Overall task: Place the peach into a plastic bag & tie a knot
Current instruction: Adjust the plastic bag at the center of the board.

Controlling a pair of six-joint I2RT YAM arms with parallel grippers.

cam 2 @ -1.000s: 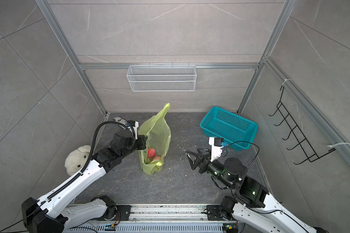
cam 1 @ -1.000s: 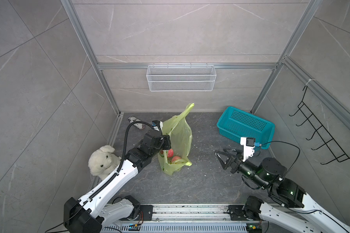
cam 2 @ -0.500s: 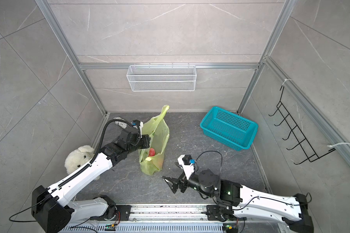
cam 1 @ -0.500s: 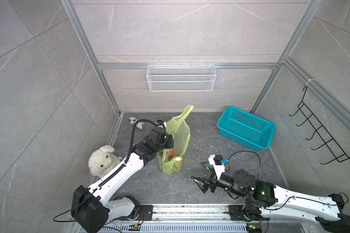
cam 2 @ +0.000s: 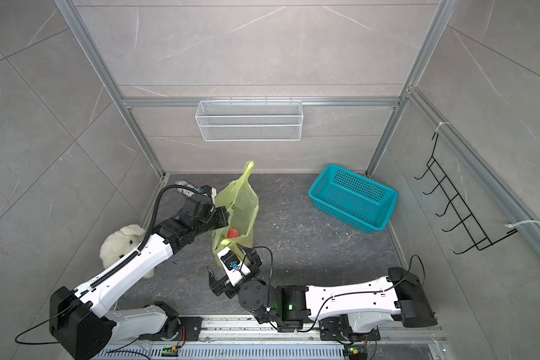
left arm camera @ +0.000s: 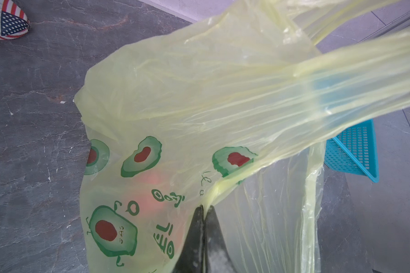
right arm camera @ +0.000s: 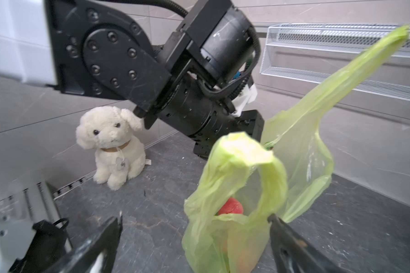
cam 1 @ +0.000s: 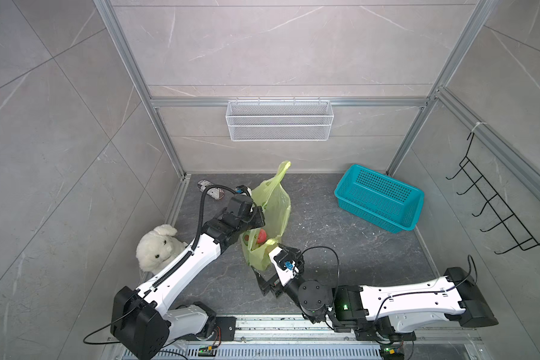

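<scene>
The left gripper (left arm camera: 202,209) pinched the thin, crinkly bag (cam 1: 270,218) (peach (right arm camera: 231,206) inside) by a bunched edge, while the right gripper (right arm camera: 195,217), jaws wide, faced the floppy free loop (right arm camera: 244,146) just ahead, likely the best hold.

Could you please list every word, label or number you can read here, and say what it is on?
Nothing reads cleanly enough to quote.
Thin translucent yellow-green plastic bag: green lettering beside avocado prints, creased and turned, unreadable.
Small stars-and-stripes patterned object: fine print, too small.
White plush dog: hanging tag, blurred.
</scene>
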